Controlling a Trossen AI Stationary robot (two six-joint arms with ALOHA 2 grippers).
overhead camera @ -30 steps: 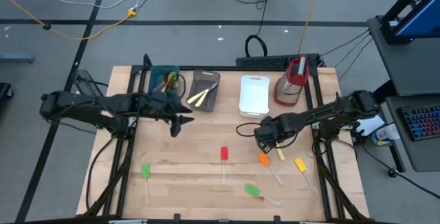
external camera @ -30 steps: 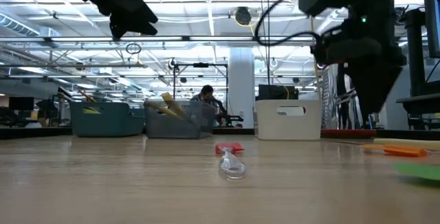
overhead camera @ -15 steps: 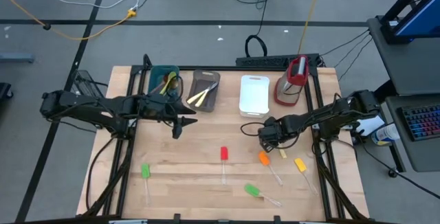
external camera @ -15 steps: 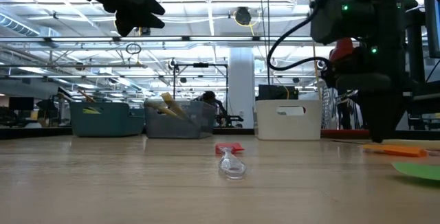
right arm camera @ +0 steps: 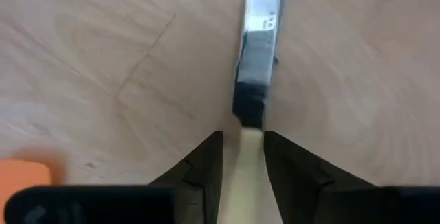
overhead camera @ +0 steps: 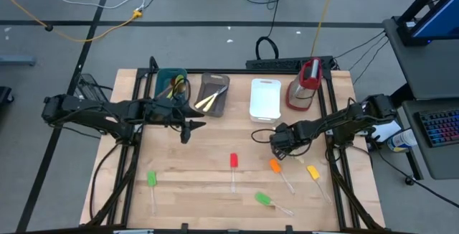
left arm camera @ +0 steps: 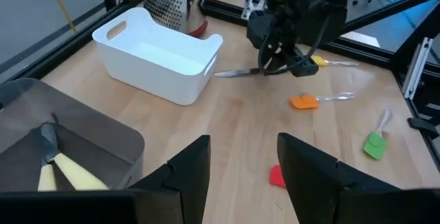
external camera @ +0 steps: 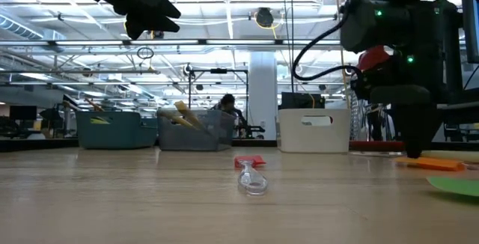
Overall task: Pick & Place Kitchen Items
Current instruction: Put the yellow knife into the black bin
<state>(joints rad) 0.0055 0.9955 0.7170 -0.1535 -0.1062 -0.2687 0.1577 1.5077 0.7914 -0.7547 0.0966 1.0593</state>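
Both arms are matte black, built of chunky jointed segments. The right arm [overhead camera: 337,123] trails a looped black cable and shows small green lights on its housing in the low view. Each tool has two flat, dark, blunt-ended fingers [left arm camera: 189,172].

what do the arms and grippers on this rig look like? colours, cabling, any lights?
Both arms are dark, near-black, jointed links running in from the table's sides. The left gripper has two broad, flat, matte black fingers with angular tips. The right gripper has the same dark wedge-shaped fingers. Black cables loop beside the right arm's wrist housing, which carries small green lights in the low view. No markings are legible.
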